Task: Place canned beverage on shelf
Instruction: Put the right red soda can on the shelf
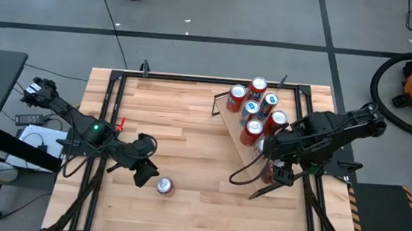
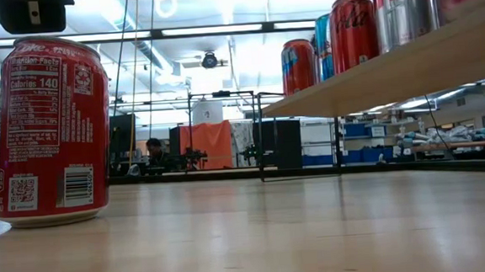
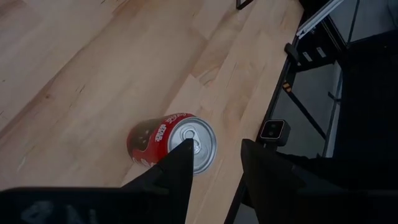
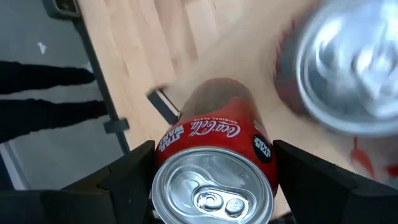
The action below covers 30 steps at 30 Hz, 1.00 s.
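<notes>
Lowering red can (image 4: 214,168), gripped upright by right tool (image 4: 214,186), squarely onto shelf (image 1: 235,137) near end, clear of neighbouring cans; left tool (image 3: 214,171) narrow, empty above counter can (image 3: 171,143).

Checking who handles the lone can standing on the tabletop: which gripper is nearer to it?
Left. The left gripper hovers just beside the lone can, empty. The right gripper is across the table at the shelf, holding another can.
</notes>
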Tool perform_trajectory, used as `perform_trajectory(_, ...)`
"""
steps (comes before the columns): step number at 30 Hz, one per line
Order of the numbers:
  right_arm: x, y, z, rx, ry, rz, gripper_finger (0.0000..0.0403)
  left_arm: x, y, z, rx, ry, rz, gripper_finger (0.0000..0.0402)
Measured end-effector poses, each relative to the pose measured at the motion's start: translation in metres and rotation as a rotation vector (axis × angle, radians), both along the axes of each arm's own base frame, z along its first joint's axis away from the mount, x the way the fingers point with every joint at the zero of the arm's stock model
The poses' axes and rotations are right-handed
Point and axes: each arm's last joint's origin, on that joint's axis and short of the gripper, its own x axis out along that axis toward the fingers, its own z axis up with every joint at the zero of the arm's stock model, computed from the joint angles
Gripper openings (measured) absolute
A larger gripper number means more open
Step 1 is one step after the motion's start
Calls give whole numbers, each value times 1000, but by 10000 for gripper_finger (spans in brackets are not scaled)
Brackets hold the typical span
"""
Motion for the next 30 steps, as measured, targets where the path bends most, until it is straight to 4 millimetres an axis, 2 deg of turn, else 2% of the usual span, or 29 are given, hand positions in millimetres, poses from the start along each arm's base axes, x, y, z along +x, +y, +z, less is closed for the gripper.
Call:
perform_trajectory(5,-21,-8,-10,5,40,-59,307,0,0,0,-7,2,7,144)
perform_trajectory(11,-56,-22,-9,49,17,-177,307,0,0,0,-7,2,7,144)
perform_trajectory(15,-72,-28,-7,68,-10,-225,307,0,0,0,-6,2,7,144)
perform_trajectory(20,-79,-32,-4,53,-47,-216,307,0,0,0,-6,2,7,144)
perform_trajectory(30,-76,-32,-6,2,-74,-145,307,0,0,0,-12,3,13,144)
